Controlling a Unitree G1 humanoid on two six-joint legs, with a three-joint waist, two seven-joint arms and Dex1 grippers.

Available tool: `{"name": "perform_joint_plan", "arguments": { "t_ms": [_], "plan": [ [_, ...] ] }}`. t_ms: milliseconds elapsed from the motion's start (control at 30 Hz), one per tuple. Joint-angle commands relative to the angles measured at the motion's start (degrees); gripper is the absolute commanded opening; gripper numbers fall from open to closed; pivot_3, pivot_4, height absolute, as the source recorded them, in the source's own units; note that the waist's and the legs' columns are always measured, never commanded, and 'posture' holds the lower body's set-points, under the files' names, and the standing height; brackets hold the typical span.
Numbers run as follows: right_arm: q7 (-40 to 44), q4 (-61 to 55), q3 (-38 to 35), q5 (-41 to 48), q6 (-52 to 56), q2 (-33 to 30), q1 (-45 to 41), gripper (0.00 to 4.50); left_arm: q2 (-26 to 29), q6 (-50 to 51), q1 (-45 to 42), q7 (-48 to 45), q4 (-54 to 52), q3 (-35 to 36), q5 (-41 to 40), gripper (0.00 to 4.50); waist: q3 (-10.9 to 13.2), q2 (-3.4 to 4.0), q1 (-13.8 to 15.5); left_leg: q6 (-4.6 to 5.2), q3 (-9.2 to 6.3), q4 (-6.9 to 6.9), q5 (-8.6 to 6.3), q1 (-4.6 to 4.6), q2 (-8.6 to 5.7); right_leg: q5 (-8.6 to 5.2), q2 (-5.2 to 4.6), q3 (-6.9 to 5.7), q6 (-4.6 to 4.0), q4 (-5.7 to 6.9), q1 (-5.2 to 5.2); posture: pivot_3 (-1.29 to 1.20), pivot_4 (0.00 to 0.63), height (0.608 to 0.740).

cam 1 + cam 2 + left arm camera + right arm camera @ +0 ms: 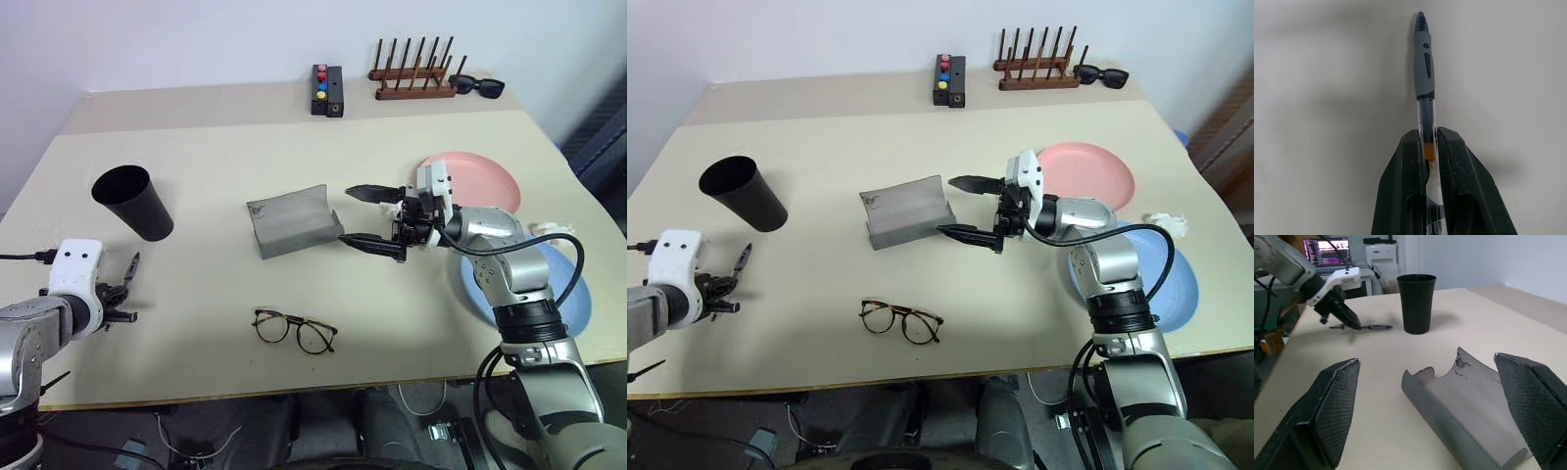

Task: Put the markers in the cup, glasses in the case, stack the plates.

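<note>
The left gripper (pixel 1430 147), at lower left, is pinching a clear-barrelled marker (pixel 1424 73) with grey grip; the right gripper (pixel 377 218) is gaping empty mid-frame.

the left gripper (pixel 125 289) sits low at the robot's left, angled forward and down, its black fingers (pixel 1400 196) pinched together on a marker (pixel 1424 73). the right arm reaches in from the right, forearm bent inward, and the right gripper (pixel 374 219) points level toward the left (jaws spread wide, holding nothing).
</note>
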Motion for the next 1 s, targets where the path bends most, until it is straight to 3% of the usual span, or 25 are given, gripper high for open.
{"name": "perform_joint_plan", "arguments": {
  "t_ms": [33,367,700,1000],
  "plan": [
    [-0.17,-1.66,-0.56,0.45,-0.7,0.23,-1.02,4.5,0.86,-8.05,1.75,-2.51,-4.19,-0.99,0.23,0.06,0.0,0.0,0.03,0.0,-0.01,-0.01,0.0,0.0,0.01,0.0,0.0,0.0,0.0,-0.01,0.0,0.0,0.15,0.74],
    [-1.37,-2.61,-1.43,0.41,-1.0,-0.37,0.52,4.5,-0.39,-30.17,3.23,-4.8,-4.99,-6.43,4.77,0.06,0.01,0.01,0.12,0.0,0.01,-0.03,0.0,0.0,0.01,0.0,-0.01,0.0,-0.01,-0.1,0.02,0.0,0.15,0.74],
    [-2.36,-0.42,-1.44,-0.7,-3.8,-0.15,-0.18,4.5,-10.42,-40.56,-17.69,3.52,5.48,-9.63,7.29,0.06,0.01,0.0,1.03,0.01,0.02,0.02,0.0,0.01,0.01,0.0,0.0,-0.03,0.0,-0.09,0.05,0.0,0.15,0.74],
    [-1.12,3.34,-1.06,-1.9,-5.97,0.0,-2.01,4.5,-20.26,-49.07,-28.88,11.87,16.18,-5.22,6.35,0.06,0.03,-0.03,0.87,0.0,0.03,0.07,0.01,0.0,0.0,0.01,0.01,-0.04,0.01,-0.06,0.04,0.0,0.15,0.74]
  ]
}}
